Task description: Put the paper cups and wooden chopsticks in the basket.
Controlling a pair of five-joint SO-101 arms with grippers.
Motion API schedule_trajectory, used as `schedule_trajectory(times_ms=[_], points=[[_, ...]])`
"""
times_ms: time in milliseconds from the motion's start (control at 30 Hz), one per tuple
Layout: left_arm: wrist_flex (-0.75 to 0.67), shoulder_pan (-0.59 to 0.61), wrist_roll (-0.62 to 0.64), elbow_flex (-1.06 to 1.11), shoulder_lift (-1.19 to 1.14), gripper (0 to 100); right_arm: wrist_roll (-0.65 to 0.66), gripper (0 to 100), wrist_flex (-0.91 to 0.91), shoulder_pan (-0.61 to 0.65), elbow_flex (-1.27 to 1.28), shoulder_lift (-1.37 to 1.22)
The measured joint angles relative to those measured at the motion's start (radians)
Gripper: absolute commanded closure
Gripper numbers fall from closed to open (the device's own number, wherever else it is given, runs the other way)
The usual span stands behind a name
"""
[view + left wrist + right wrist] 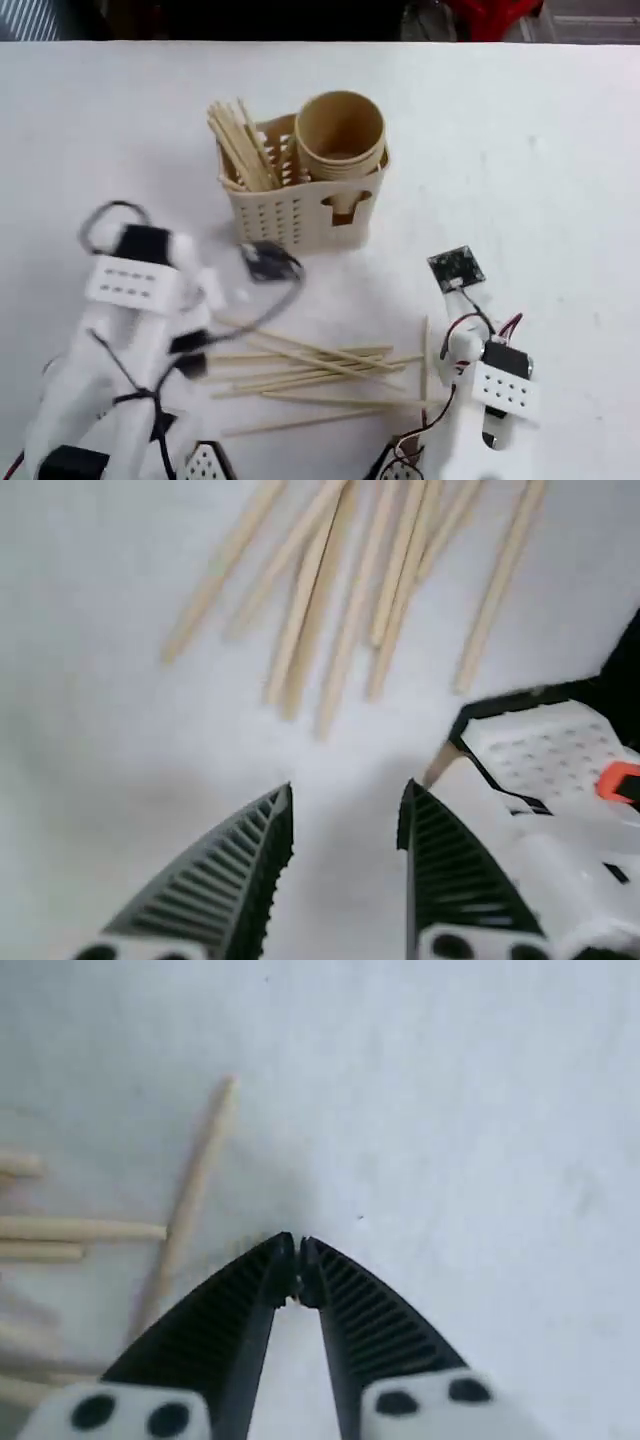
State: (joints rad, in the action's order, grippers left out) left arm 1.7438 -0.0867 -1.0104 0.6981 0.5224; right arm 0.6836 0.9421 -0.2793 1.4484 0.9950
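The cream basket point(300, 215) stands mid-table. Several wooden chopsticks point(240, 145) lean in its left compartment, and stacked paper cups point(340, 135) fill the right one. Several loose chopsticks point(310, 370) lie fanned on the table in front of it. My left gripper point(347, 798) is open just above the table, short of the near ends of these chopsticks point(340, 610), with nothing between its fingers. My right gripper point(296, 1252) is shut and empty, its tips down at the table beside a single chopstick point(195, 1190). This chopstick point(425, 360) lies at the pile's right end.
The left arm point(130, 280) stands at the front left of the white table point(540, 150), the right arm point(495, 385) at the front right. A white arm part with an orange tab point(560, 750) lies close by the left gripper.
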Motion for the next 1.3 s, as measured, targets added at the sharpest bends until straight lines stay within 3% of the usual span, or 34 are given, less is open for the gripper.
schedule_trajectory(times_ms=[267, 500, 833, 1100, 1300], points=[[-0.374, -0.279, 0.141, 0.083, -0.041, 82, 0.000, 98.2, 0.000, -0.002, 0.000, 0.000], [-0.637, -0.351, 0.187, 0.089, -0.244, 82, 0.000, 98.2, 0.000, 0.000, 0.008, 0.000], [-0.786, -0.423, 0.193, 0.089, -0.436, 82, 0.000, 98.1, -0.009, 0.000, 0.012, 0.000], [-0.793, -0.430, 0.258, 0.068, -0.488, 97, 0.000, 98.1, -0.009, 0.000, 0.012, 0.000], [-0.812, -0.425, 0.265, 0.066, -0.493, 98, 0.000, 98.1, -0.009, 0.000, 0.012, 0.000]])
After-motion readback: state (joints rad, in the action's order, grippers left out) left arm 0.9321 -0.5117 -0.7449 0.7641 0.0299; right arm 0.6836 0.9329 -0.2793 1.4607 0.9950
